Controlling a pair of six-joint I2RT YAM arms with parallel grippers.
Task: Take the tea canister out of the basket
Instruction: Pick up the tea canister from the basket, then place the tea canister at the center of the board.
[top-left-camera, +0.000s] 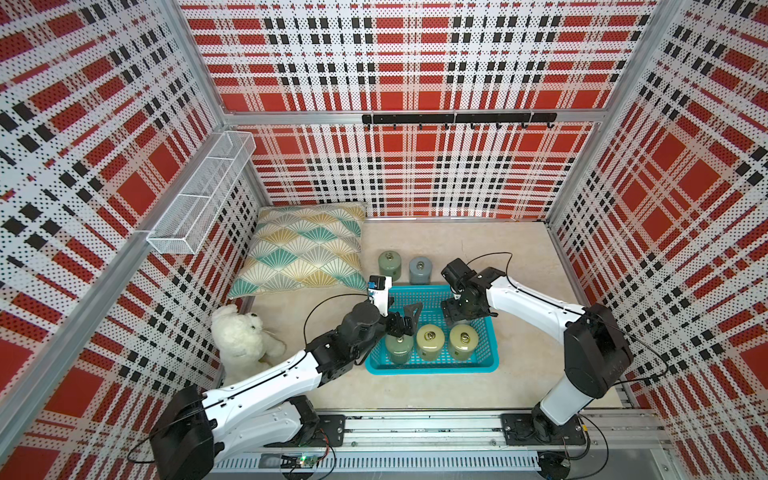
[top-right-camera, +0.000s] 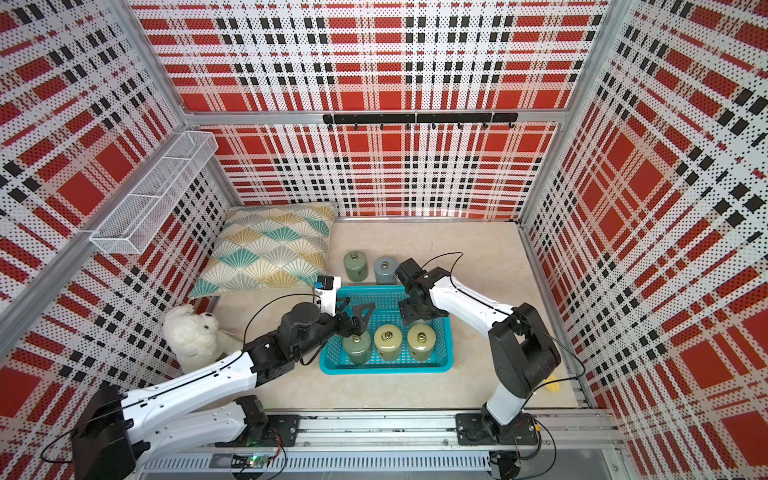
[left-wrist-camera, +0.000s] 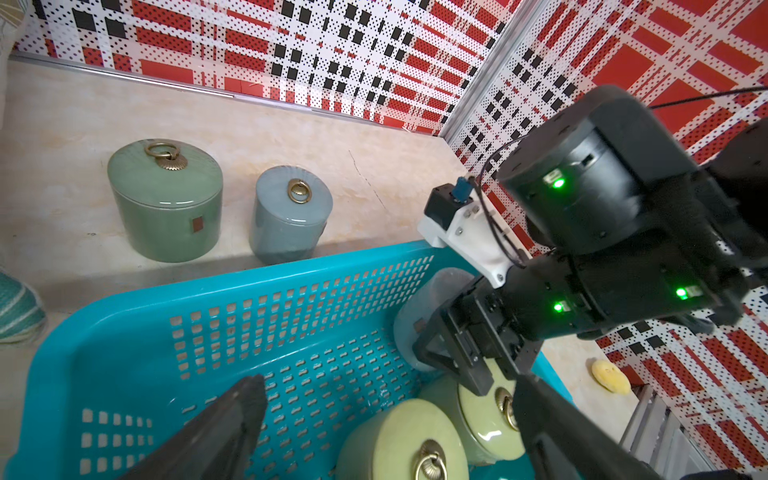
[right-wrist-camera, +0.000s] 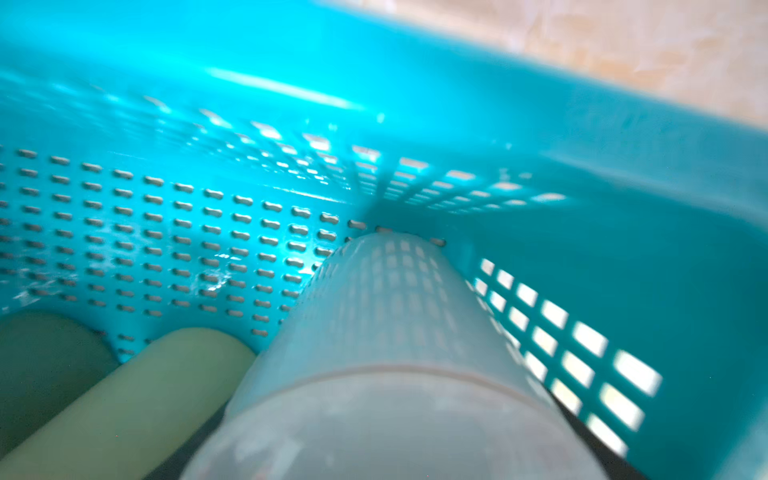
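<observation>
The turquoise basket (top-left-camera: 432, 368) (top-right-camera: 386, 368) (left-wrist-camera: 137, 299) (right-wrist-camera: 623, 166) stands mid-table. A pale grey-blue tea canister (left-wrist-camera: 415, 307) (right-wrist-camera: 386, 316) stands in its back right corner, and my right gripper (top-left-camera: 461, 318) (top-right-camera: 419, 313) has come down over its top, with the jaws against both its sides. Along the basket's front stand a dark green canister (top-left-camera: 399, 349) and two yellow-green canisters (top-left-camera: 430, 340) (top-left-camera: 462, 340) (left-wrist-camera: 399, 436). My left gripper (top-left-camera: 405, 322) (top-right-camera: 356, 320) (left-wrist-camera: 388, 386) hangs open just above the dark green one, holding nothing.
A green canister (top-left-camera: 389, 264) (left-wrist-camera: 166, 199) and a grey-blue one (top-left-camera: 419, 269) (left-wrist-camera: 291, 212) stand on the table behind the basket. A patterned pillow (top-left-camera: 303, 249) lies back left, a white plush toy (top-left-camera: 241, 332) at the left wall. A small yellow object (top-right-camera: 552, 384) lies front right.
</observation>
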